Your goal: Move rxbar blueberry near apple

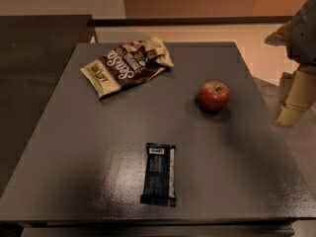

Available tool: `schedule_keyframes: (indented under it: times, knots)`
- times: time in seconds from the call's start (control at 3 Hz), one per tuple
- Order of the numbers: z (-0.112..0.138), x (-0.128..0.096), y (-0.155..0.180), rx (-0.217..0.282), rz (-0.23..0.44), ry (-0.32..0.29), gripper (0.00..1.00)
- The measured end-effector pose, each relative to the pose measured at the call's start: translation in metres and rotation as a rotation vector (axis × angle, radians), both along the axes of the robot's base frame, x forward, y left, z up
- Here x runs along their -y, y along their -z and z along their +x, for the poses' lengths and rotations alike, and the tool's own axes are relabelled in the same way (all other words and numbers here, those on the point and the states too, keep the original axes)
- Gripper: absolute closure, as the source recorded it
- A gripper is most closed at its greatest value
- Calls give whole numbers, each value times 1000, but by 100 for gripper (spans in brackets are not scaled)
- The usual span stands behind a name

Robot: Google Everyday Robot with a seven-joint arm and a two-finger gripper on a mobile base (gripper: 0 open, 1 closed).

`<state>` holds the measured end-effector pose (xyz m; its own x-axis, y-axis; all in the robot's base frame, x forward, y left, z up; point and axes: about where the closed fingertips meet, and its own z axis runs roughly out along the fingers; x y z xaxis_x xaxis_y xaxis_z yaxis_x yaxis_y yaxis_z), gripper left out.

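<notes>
The rxbar blueberry (pixel 159 174), a flat dark wrapper with a pale label and a white strip along its right edge, lies flat near the front middle of the dark grey table (pixel 74 147). The red apple (pixel 215 96) stands upright at the right middle of the table, well behind and to the right of the bar. My gripper (pixel 290 113) hangs at the far right edge of the view, beyond the table's right side, to the right of the apple and far from the bar. It holds nothing that I can see.
A crinkled brown-and-cream snack bag (pixel 126 65) lies at the back left of the table. A dark counter (pixel 34 48) adjoins the table on the left. Pale floor (pixel 266 53) shows past the table's right and back edges.
</notes>
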<state>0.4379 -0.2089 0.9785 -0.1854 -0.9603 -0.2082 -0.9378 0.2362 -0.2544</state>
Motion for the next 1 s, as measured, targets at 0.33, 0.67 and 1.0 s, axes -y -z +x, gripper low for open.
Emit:
schedule_keyframes:
  times: [0.33, 0.67, 1.0]
  knots:
    - [-2, -27, 3, 3, -10, -122, 0]
    - [-7, -66, 14, -14, -29, -303, 0]
    - [-18, -103, 29, -38, -48, -501, 0]
